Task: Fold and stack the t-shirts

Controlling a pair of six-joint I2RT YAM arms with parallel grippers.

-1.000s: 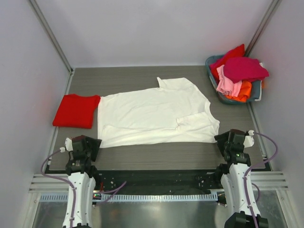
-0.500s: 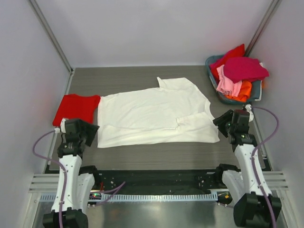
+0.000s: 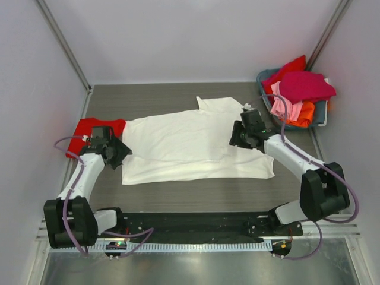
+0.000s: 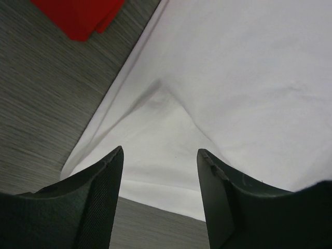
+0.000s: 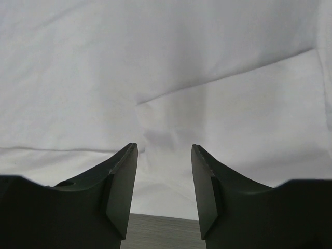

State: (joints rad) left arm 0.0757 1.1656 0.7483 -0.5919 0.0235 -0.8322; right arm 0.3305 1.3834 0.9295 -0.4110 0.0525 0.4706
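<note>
From above, both arms are seen reached forward since a second ago: left gripper (image 3: 117, 152) at 9 o'clock on the white t-shirt (image 3: 184, 142), right gripper (image 3: 239, 136) near 3 o'clock. In the left wrist view, then the right, jaws are held partly spread and empty, with cloth lying at 12 o'clock, already partly folded.

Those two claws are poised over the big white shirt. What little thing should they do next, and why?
Probably lower both and pinch the cloth. The left gripper and right gripper stand open above the white t-shirt, one near each end, with nothing between their fingers, and the shirt lies only partly folded.
</note>
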